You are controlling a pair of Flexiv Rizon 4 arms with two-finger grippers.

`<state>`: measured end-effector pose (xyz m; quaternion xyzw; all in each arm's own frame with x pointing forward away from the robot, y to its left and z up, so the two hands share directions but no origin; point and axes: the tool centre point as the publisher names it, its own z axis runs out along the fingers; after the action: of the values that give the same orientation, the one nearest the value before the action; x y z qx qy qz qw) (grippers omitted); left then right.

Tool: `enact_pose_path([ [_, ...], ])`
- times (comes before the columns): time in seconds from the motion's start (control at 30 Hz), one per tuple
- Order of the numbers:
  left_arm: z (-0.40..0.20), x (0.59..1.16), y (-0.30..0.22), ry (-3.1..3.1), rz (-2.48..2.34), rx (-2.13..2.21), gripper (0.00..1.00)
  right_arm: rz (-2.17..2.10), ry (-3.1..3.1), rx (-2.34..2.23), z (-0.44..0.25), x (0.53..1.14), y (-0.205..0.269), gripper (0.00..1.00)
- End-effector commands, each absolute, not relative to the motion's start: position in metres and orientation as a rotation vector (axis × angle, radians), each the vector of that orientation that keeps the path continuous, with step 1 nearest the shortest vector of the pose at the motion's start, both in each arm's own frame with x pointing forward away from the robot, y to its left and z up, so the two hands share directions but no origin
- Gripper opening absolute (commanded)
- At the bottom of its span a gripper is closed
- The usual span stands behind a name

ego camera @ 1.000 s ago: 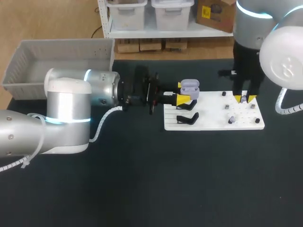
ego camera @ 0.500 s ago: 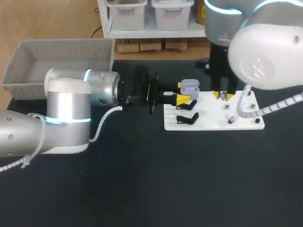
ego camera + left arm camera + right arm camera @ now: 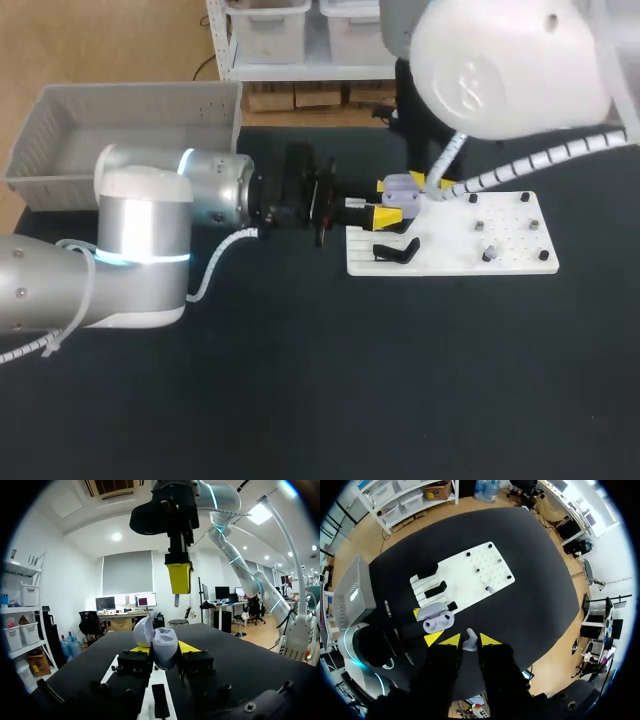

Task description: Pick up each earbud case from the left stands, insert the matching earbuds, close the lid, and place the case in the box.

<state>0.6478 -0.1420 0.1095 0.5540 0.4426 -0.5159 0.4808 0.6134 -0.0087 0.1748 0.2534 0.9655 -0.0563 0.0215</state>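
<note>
- In the last second the right arm has swung over from the peg side of the white board (image 3: 500, 235) to the case (image 3: 401, 187). The right hand (image 3: 469, 640) now hangs above it.
- That hand is pinched narrow on a small pale earbud (image 3: 470, 642). I judge the pick done and insertion the step in hand.
- The left hand (image 3: 162, 650) has not shifted. It reaches in level from the side, clamped on the case's two flanks, and holds it over the board's left edge. The lid (image 3: 142, 631) is tipped open.
- In the left wrist view the earbud hangs above the open case, apart from it and a little to one side.
- A second earbud (image 3: 488, 252), as I take it, stands on the board.
- The box (image 3: 120, 130) sits at the bench's (image 3: 300, 400) far left corner. Closing and boxing are not yet done.
</note>
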Motion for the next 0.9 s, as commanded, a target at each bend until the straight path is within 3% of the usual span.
enact_pose_path([
  [0.03, 0.109, 0.646, -0.142, 1.081, -1.253, 1.347, 0.0, -0.19, 3.007, 0.79, 0.174, 0.621, -0.008, 0.0],
  [0.5, 0.109, 0.646, -0.142, 1.081, -1.253, 1.347, 0.0, -0.19, 3.007, 0.79, 0.174, 0.621, -0.008, 0.0],
  [0.9, 0.109, 0.646, -0.142, 1.081, -1.253, 1.347, 0.0, -0.143, 2.828, 1.31, 0.174, 0.631, 0.013, 0.0],
])
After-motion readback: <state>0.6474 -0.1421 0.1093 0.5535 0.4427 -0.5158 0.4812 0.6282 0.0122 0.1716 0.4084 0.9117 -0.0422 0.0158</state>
